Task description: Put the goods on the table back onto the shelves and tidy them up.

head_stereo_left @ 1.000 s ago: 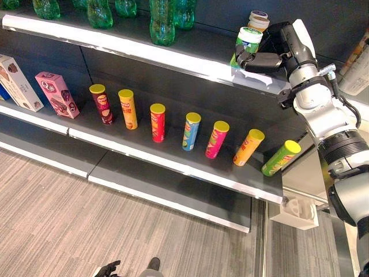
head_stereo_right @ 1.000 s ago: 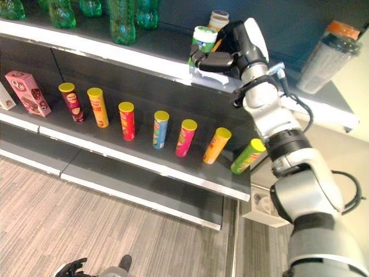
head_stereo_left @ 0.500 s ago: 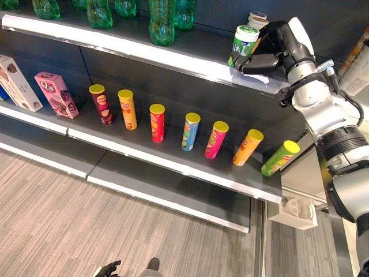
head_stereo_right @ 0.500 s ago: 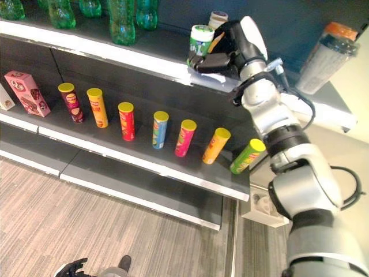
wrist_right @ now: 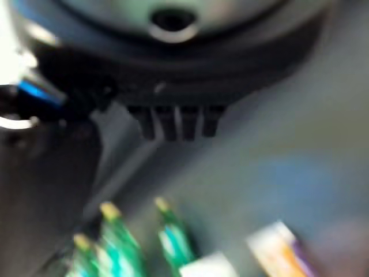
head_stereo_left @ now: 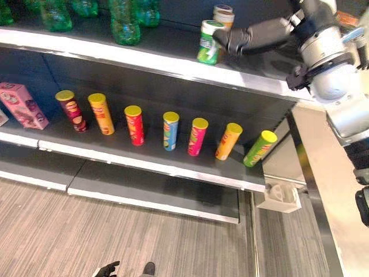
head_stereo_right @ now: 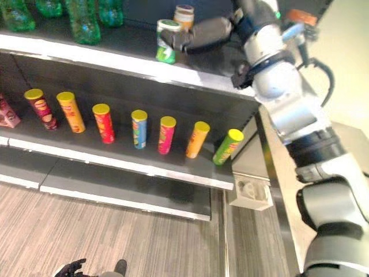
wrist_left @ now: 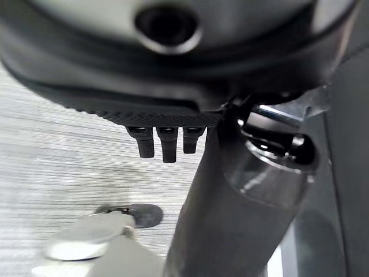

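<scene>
We see the green-and-white cylindrical can with a white lid [head_stereo_left: 208, 42] standing upright on the upper dark shelf [head_stereo_left: 144, 57], near its front edge, at about one o'clock in the head views. Our right hand [head_stereo_left: 248, 39] reaches in from three o'clock with its dark fingers stretched out flat; the fingertips lie against the can's right side near the top, not curled round it, so the hand is spread rather than clamped. Just behind the can, toward twelve o'clock, stands a pale jar with a dark cap [head_stereo_left: 223, 14]. Further along the same shelf, from eleven to ten o'clock, stand several green plastic bottles [head_stereo_left: 125, 23].

On the middle dark shelf [head_stereo_left: 150, 158] below, a row of tall snack tubes with yellow lids [head_stereo_left: 168, 131] runs from nine toward three o'clock: dark red, orange, red, blue, pink, orange and, at the right end, a green tube [head_stereo_left: 259, 148] leaning furthest. A pink carton [head_stereo_left: 23, 105] stands at nine o'clock.

Our left hand [head_stereo_left: 106, 269] hangs low at six o'clock over the grey striped floor [head_stereo_left: 69, 231], its fingers spread open and holding nothing.
</scene>
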